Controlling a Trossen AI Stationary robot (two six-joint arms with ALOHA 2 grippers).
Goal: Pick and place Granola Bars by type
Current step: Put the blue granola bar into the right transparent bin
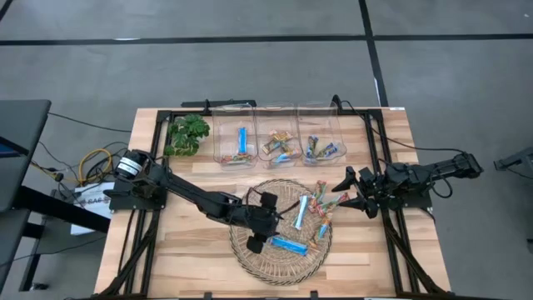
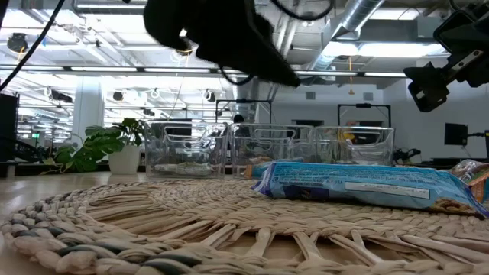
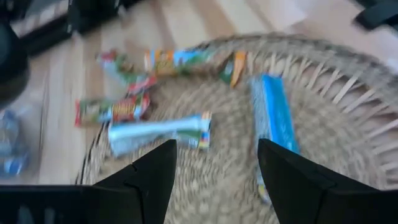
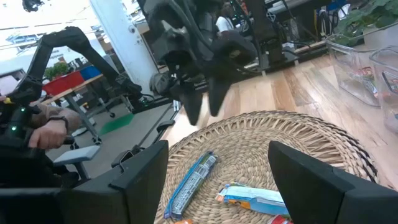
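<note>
Granola bars lie on a round woven mat. A blue bar rests flat near its front, and a paler blue one sits mid-mat. Multicoloured bars lie at its right rim. My left gripper hovers over the mat's left half, open, its fingers empty and slanting down toward the bars. My right gripper waits open just beyond the mat's right rim. It looks level across the mat at both blue bars.
Three clear bins stand in a row at the far edge, each holding some bars. A green plant sits to their left. Bare wood lies left and in front of the mat. A person's hand shows beyond the table.
</note>
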